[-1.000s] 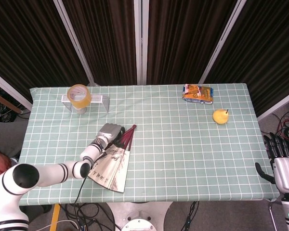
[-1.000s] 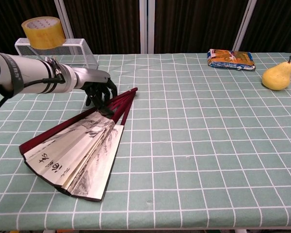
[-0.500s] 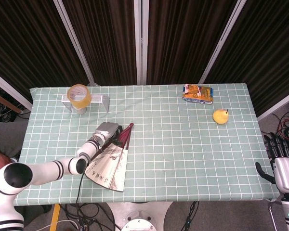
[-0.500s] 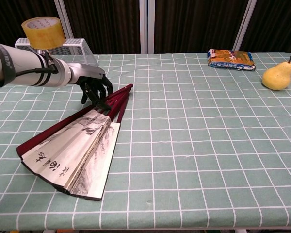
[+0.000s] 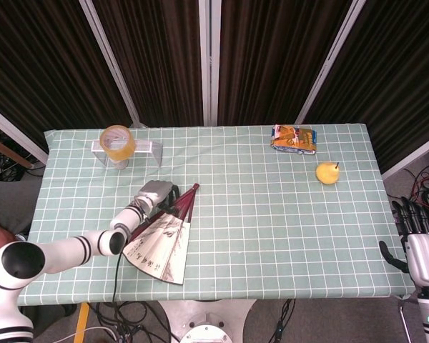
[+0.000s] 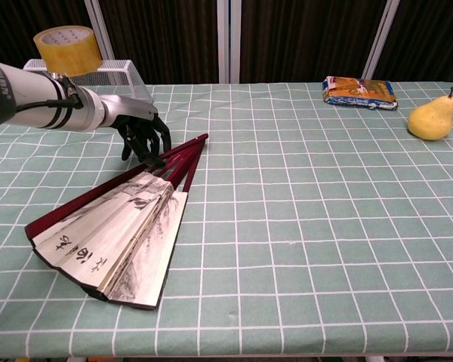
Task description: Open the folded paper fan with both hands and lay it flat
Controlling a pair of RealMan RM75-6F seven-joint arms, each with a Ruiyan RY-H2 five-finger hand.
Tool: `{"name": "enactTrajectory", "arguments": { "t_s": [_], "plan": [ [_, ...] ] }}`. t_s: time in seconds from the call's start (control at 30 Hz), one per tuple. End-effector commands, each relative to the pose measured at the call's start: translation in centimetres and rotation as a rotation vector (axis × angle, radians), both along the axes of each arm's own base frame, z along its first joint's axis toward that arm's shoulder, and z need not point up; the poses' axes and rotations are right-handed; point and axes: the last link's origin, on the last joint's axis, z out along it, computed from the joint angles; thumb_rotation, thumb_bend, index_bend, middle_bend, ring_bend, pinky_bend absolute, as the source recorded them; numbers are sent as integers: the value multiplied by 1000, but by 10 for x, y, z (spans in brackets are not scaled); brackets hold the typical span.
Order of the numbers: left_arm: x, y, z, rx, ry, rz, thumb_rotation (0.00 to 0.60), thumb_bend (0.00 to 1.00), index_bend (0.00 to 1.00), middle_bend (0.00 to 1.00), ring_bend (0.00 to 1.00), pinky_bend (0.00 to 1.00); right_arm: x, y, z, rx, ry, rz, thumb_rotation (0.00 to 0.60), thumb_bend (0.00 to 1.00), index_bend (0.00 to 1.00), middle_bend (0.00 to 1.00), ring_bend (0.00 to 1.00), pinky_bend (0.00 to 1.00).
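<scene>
The paper fan (image 5: 161,241) lies partly spread on the green checked tablecloth, left of centre, with its dark red ribs (image 6: 180,155) bunched toward the pivot at the far end. In the chest view the printed leaf (image 6: 112,230) fans out toward the near left edge. My left hand (image 5: 156,196) hovers over the ribs with its fingers hanging down. Its fingertips (image 6: 146,157) touch the outer red rib and grip nothing. My right hand (image 5: 417,238) hangs off the table's right end, fingers straight and apart, far from the fan.
A yellow tape roll (image 5: 117,141) sits on a pale cylinder in front of a white wire rack (image 5: 149,148) at the back left, just beyond my left hand. A snack packet (image 5: 294,138) and a pear (image 5: 328,172) lie at the back right.
My left hand has drawn a little to the left and back, and the fan has slid left with it. The right hand has stayed still.
</scene>
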Motion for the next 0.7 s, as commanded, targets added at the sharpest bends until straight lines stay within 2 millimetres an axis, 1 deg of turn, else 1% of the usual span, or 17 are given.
{"name": "enactTrajectory", "arguments": {
  "t_s": [0.03, 0.07, 0.13, 0.2, 0.23, 0.4, 0.53, 0.7],
  "plan": [
    [-2, 1, -1, 16, 14, -13, 512, 313, 381, 477, 461, 549, 0, 0, 0, 0, 0, 1, 555, 266, 0, 0, 0, 0],
    [-3, 1, -2, 23, 22, -20, 512, 313, 381, 477, 461, 549, 0, 0, 0, 0, 0, 0, 556, 266, 0, 0, 0, 0],
    [-4, 0, -3, 25, 29, -22, 538, 313, 382, 478, 460, 549, 0, 1, 0, -1, -1, -1, 557, 266, 0, 0, 0, 0],
    [-4, 0, -4, 18, 22, -8, 589, 313, 389, 483, 461, 549, -1, 1, 0, -2, -1, -3, 557, 266, 0, 0, 0, 0],
    [-4, 1, -5, 16, 23, -5, 599, 319, 397, 488, 464, 549, -1, 1, 0, -3, -1, -4, 557, 266, 0, 0, 0, 0],
    [-5, 2, -6, 16, 25, 2, 600, 342, 441, 527, 508, 561, -1, 2, 2, -11, -4, -2, 558, 266, 0, 0, 0, 0],
    [-4, 3, -3, 47, 10, -1, 600, 392, 528, 608, 584, 619, -2, 2, 1, -11, -5, -1, 557, 266, 0, 0, 0, 0],
    [-3, 4, 4, 58, 3, -6, 600, 396, 563, 687, 631, 677, 0, 0, 3, -14, -4, 12, 558, 266, 0, 0, 0, 0]
  ]
}}
